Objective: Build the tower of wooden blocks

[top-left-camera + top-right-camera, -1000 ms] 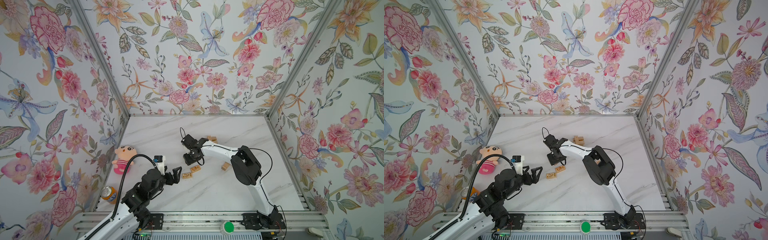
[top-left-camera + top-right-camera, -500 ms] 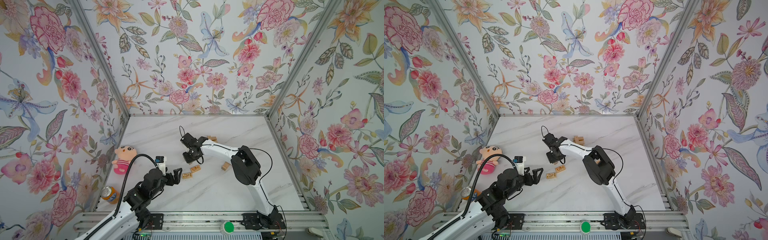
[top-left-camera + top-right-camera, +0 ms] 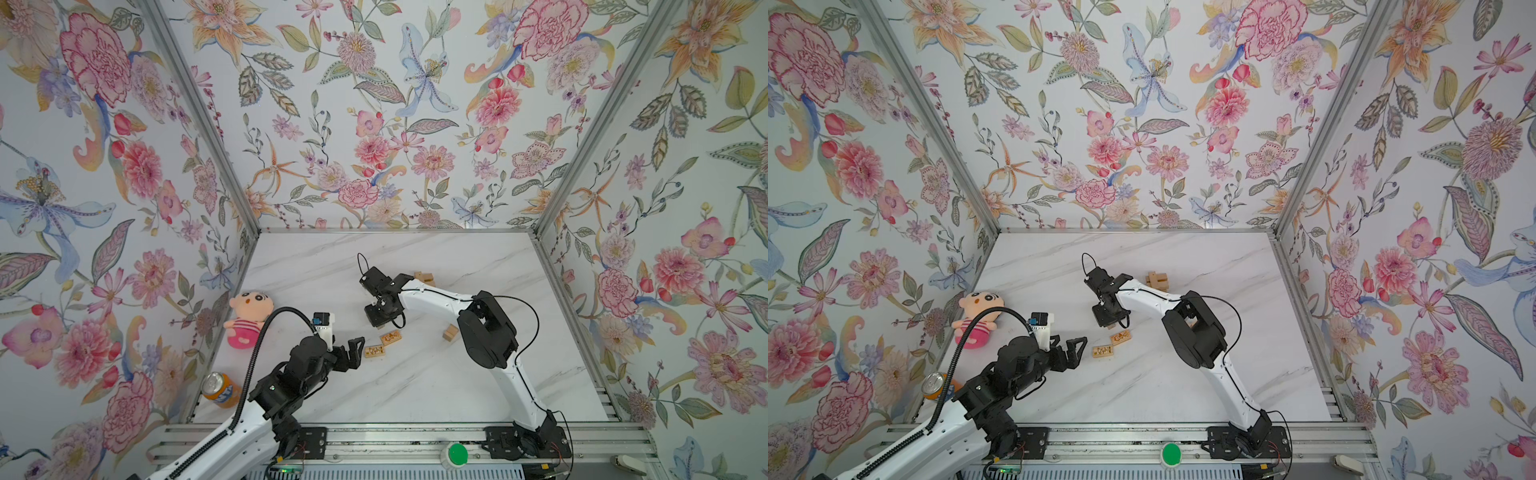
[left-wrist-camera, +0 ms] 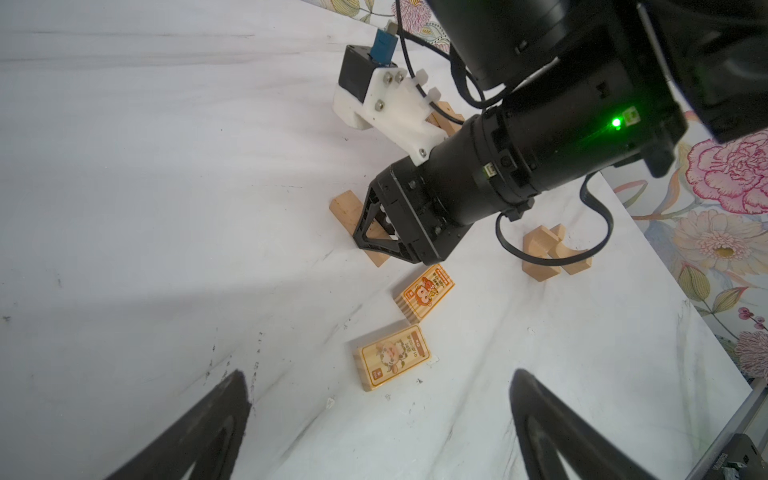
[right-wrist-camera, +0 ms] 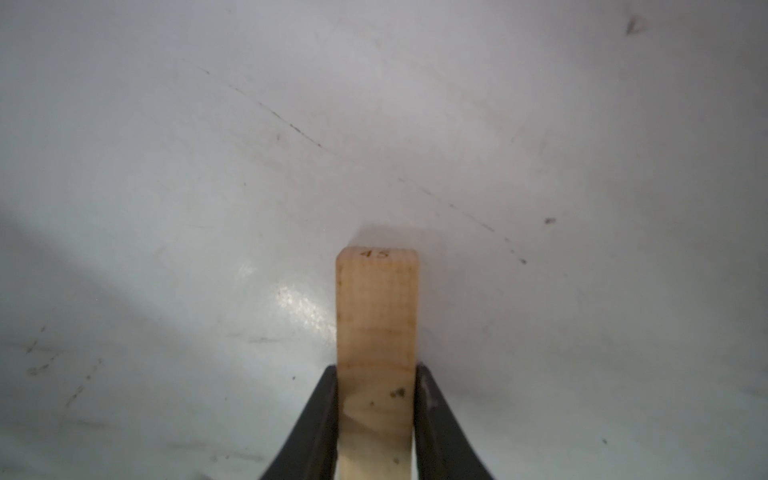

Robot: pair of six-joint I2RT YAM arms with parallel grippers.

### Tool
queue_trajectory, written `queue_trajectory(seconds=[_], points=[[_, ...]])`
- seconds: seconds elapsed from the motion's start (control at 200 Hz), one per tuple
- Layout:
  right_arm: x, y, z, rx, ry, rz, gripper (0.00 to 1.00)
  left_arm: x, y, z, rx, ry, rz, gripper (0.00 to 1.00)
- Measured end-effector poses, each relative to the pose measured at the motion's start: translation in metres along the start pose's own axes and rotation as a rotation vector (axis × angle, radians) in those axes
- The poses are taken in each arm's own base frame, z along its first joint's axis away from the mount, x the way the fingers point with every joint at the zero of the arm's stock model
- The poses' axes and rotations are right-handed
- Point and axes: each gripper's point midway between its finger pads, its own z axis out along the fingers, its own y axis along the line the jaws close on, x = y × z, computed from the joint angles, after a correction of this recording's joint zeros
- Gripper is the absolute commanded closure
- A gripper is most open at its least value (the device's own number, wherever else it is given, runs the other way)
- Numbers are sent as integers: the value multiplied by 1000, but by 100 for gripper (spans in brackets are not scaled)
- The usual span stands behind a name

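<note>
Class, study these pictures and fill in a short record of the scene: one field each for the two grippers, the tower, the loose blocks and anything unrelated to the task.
left gripper: open, empty, near the printed blocks
right gripper: shut on a plain wood block
tower: small stack begun, behind the right arm
printed blocks: two, lying flat, pictures up, almost touching at the corners
plain loose blocks: small heap beside the right arm
unrelated: plush doll, orange can, both at the left edge

The light-tan wooden bar (image 5: 376, 316) runs off the right wrist picture's edge — its near end unseen; in both top views the right pincer (image 3: 376, 318) all but hides it.
</note>
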Motion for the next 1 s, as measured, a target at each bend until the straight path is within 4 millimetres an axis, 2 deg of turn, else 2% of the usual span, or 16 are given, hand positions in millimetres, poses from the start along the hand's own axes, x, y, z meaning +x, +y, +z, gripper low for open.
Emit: queue_trajectory(seconds=[0.155, 0.33, 0.455, 0.636, 0.786, 1.001], points=[[-3, -8, -1, 2, -2, 15, 75, -7, -4, 0, 3, -6, 17, 1], [-10, -25, -7, 1, -12, 54, 75, -17, -10, 1, 6, -18, 45, 1], [-21, -39, -26, -5, -45, 85, 75, -23, -14, 3, 6, -20, 69, 1], [-43, -59, -69, -16, -137, 118, 75, -30, -20, 13, 7, -18, 92, 1], [-50, -89, -94, 1, -184, 155, 75, -36, -28, 26, 17, -7, 110, 1], [-41, -144, -100, 49, -177, 224, 75, -57, -51, 44, 60, -11, 132, 1]])
